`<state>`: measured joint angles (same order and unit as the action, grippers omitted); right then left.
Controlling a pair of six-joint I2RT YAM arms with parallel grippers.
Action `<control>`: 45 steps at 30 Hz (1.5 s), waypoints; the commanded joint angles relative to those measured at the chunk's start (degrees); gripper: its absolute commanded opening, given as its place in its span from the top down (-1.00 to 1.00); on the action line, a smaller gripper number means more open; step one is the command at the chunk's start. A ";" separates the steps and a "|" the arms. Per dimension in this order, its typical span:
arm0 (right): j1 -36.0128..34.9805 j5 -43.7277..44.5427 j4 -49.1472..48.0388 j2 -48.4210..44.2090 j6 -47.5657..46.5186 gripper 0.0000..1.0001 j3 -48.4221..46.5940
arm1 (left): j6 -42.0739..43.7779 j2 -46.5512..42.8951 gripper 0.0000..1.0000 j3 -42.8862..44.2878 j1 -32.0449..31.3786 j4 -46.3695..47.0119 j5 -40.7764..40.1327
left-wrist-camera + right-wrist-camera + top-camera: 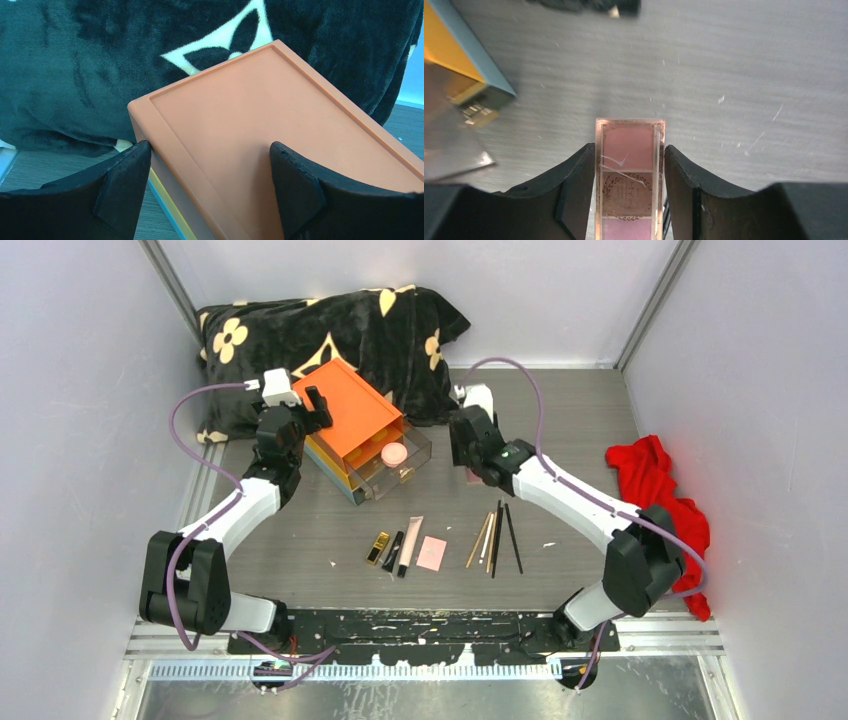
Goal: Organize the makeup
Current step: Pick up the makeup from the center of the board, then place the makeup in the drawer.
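— What's the table [560,420] like?
— Grey, wood-grained, with a few pale specks. The box [350,410] sits on it, orange top up, turned at an angle.
— Behind the box?
— A black blanket [330,330] with cream flowers, bunched up against the box's far side.
— And on the near side of the box?
— A row lying apart from it: lipstick [377,548], black tube [393,552] and pink tube [410,545] close together, then a palette [432,553] flat just beside them.
— Further right of the box?
— Brushes [495,538], fanned side by side past the palette. Well to the box's right, a red cloth [650,480] heaped at the table's edge.
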<state>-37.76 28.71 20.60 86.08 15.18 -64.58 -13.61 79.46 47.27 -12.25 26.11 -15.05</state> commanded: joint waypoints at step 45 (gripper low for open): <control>-9.91 -15.73 3.30 13.93 -6.78 0.83 -34.43 | 2.86 3.76 -0.67 -3.89 -1.33 -16.00 7.61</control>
<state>-46.72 13.78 24.08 100.14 8.64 -94.35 -13.61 79.24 47.20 -12.25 26.15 -15.05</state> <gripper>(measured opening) 0.545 0.844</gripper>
